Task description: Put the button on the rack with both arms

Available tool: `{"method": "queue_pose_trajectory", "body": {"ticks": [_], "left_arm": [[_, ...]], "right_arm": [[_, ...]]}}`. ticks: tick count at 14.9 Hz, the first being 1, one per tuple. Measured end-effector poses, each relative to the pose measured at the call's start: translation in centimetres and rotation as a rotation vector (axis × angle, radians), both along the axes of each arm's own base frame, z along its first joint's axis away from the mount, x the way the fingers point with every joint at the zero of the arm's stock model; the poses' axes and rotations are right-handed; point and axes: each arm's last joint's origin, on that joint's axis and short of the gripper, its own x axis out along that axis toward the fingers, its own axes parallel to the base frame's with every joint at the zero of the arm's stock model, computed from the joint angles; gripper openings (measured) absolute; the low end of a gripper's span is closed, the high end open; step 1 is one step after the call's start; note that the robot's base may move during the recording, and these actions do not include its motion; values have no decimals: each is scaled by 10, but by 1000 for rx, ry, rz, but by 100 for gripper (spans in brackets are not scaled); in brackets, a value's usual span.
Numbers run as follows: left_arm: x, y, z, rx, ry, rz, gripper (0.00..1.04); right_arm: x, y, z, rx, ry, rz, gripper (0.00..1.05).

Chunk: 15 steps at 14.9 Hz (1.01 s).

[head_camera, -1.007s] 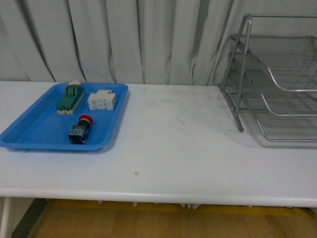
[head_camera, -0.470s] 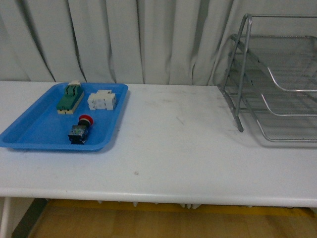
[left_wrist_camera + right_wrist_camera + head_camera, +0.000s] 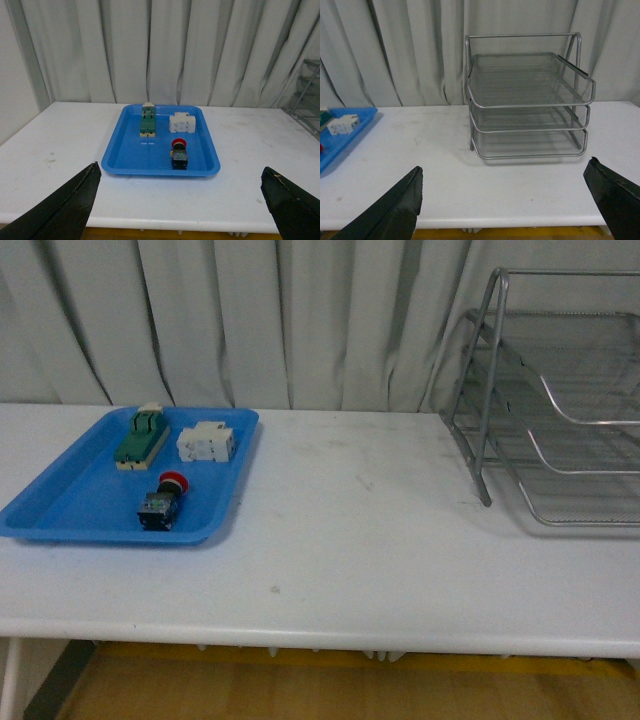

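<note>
The button (image 3: 164,502), a red cap on a black-and-bluish body, lies in the near part of a blue tray (image 3: 70,510) at the table's left; it also shows in the left wrist view as the button (image 3: 179,153). The silver wire rack (image 3: 560,405) with three stacked trays stands at the far right, seen whole in the right wrist view as the rack (image 3: 527,102). My left gripper (image 3: 180,200) is open, back from the table's front edge, facing the tray. My right gripper (image 3: 502,200) is open, also off the front edge, facing the rack. Neither arm shows in the front view.
In the blue tray (image 3: 130,157) a green-topped beige block (image 3: 141,436) and a white blocky component (image 3: 207,443) sit behind the button. A grey curtain (image 3: 250,320) hangs behind the white table (image 3: 350,540). The table's front edge (image 3: 320,635) runs across below.
</note>
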Motion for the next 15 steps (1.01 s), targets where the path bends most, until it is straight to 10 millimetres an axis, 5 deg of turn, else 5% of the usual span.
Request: {"method": "queue_pose_trajectory", "body": {"ticks": [15], "left_arm": [[0, 0, 0, 0, 0, 0, 98]], "right_arm": [[0, 0, 0, 0, 0, 0, 98]]}}
